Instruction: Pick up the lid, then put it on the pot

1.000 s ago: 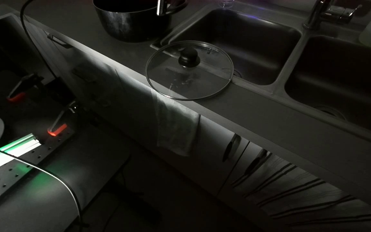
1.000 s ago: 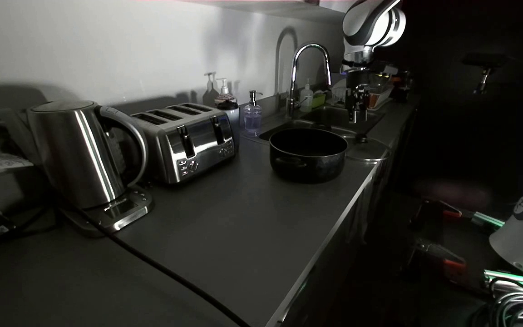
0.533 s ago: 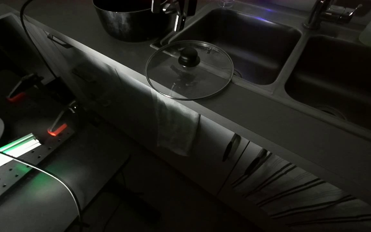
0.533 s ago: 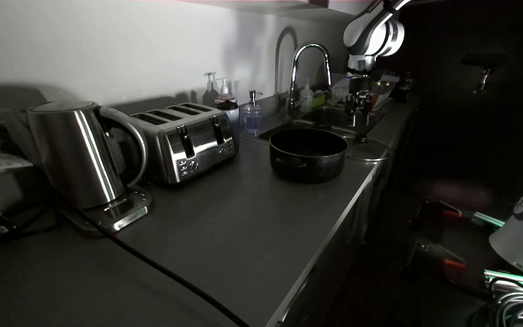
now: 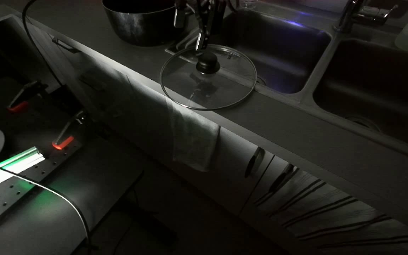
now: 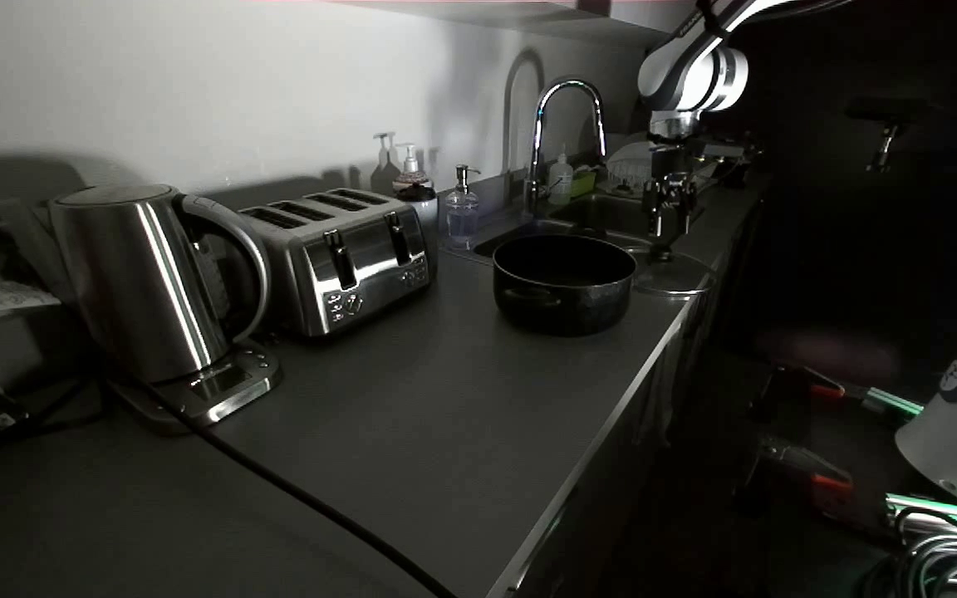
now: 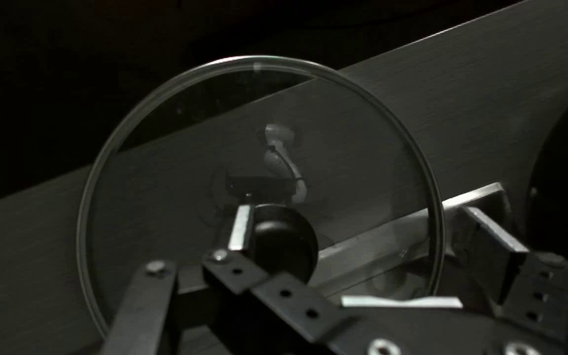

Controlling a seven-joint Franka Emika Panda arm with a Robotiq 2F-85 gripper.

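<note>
Hand (image 7: 368,229) spread wide, empty, looks off-ctr; finger (image 7: 241,229) cd bump knob (image 7: 286,241) & tip overhanging lid (image 5: 209,79) off worktop (image 6: 412,448).

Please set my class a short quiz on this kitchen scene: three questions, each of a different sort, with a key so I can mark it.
1. True or false: The lid lies beside the pot, not on it.

2. Multiple choice: How does the gripper stand in the wrist view?
A) Shut on the lid
B) Open
C) Out of view

3. Fill the gap: Beside the kettle stands a four-slot ______.

Key: 1 true; 2 B; 3 toaster.
</note>
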